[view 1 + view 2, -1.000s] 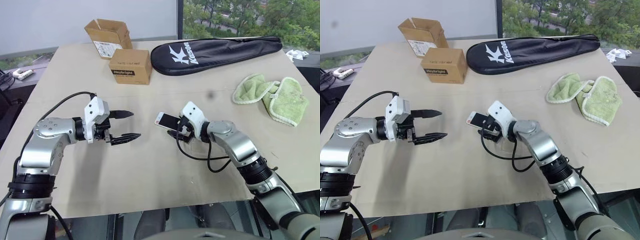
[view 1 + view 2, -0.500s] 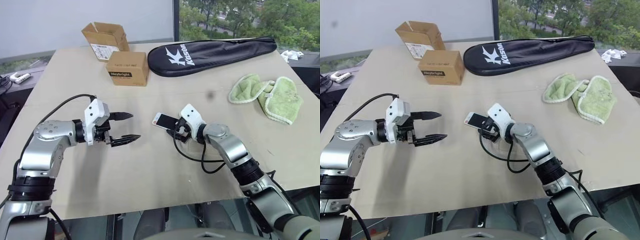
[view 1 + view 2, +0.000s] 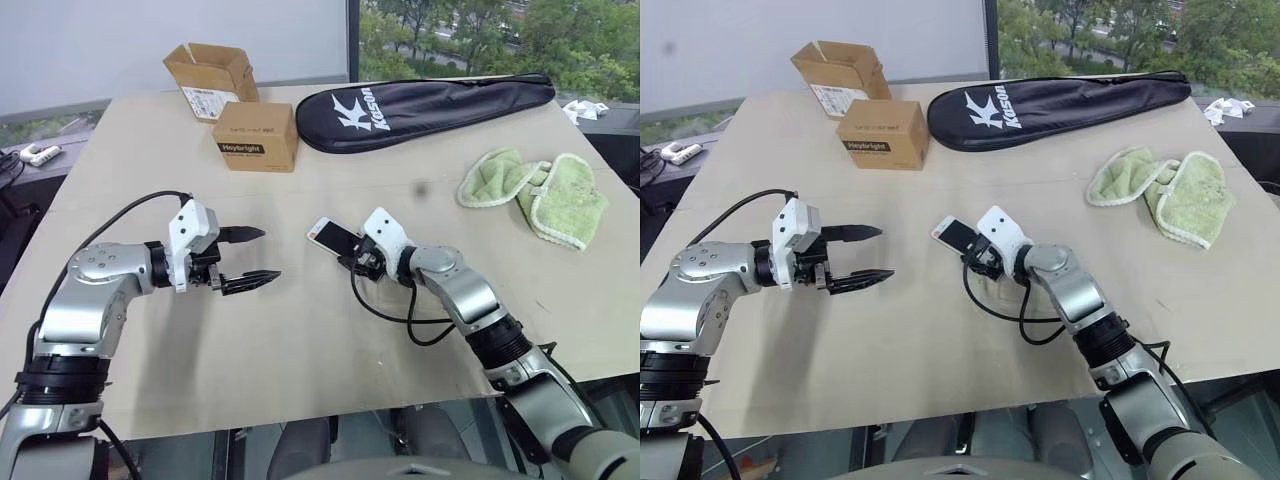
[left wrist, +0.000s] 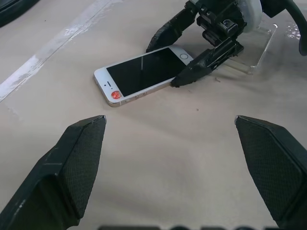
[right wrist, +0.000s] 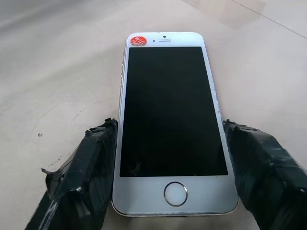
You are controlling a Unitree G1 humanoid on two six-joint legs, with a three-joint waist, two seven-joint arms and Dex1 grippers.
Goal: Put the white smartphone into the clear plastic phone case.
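The white smartphone [image 5: 170, 110] lies screen up near the middle of the table [image 3: 300, 340], a red dot by its top edge. My right gripper [image 5: 169, 124] reaches in from its home-button end, and its two black fingers [image 5: 91, 163] press against both long sides, so it is shut on the phone. The clear plastic phone case [image 4: 259, 50] lies flat on the table just behind that gripper, partly under it. My left gripper [image 3: 268, 254] hovers open and empty to the phone's left, pointing toward it.
Two cardboard boxes [image 3: 258, 135] stand at the back left, one of them open [image 3: 210, 68]. A black racket bag [image 3: 430, 100] lies along the back edge. A green cloth [image 3: 535, 195] sits at the right. Cables trail from both wrists.
The right gripper's fingers have drawn in onto the phone's sides, with the hand staying in place. The left arm has kept still. The camera view shifted slightly.
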